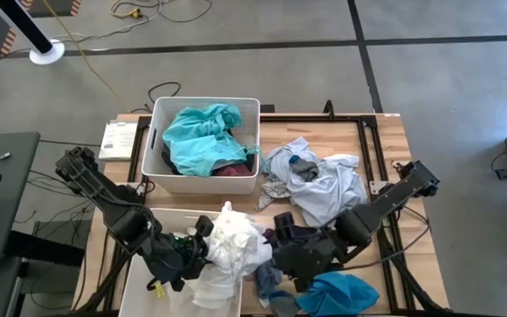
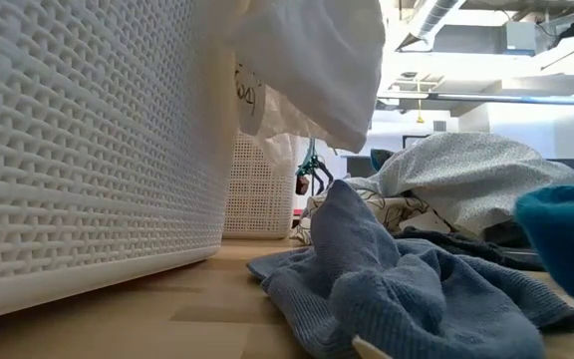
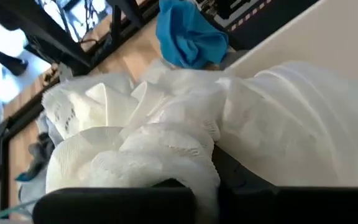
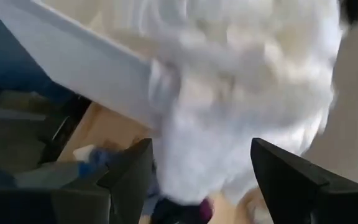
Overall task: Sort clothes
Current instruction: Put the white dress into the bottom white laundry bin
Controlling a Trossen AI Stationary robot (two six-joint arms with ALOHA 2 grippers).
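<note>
A bunched white garment [image 1: 234, 248] hangs over the right rim of the near white bin [image 1: 139, 269]; the low view shows its hem [image 2: 312, 70] dangling beside the bin wall. My left gripper [image 1: 202, 242] is over that bin, shut on the garment's left side. My right gripper [image 1: 275, 248] stands open just right of the garment, and the white cloth [image 4: 229, 112] fills the view ahead of its spread fingers [image 4: 129, 177]. More clothes lie on the table: a pale grey heap [image 1: 319, 180], a bright blue piece [image 1: 337, 291] and a grey-blue piece [image 2: 397, 289]. My left gripper is shut on the white garment's bunched folds [image 3: 160, 155], several layers gathered together. The cloth itself hides the fingertips. The fingers reach in from the table's left, slanting down. The garment is raised at the hold, and its far part sags over the bin's rim.
The far white bin [image 1: 161, 163] holds a teal garment [image 1: 201, 132] over a maroon one. A dark garment [image 1: 293, 233] lies under my right arm. Bare wood shows along the table's right side [image 1: 390, 158] and at the near edge in the low view [image 2: 167, 319].
</note>
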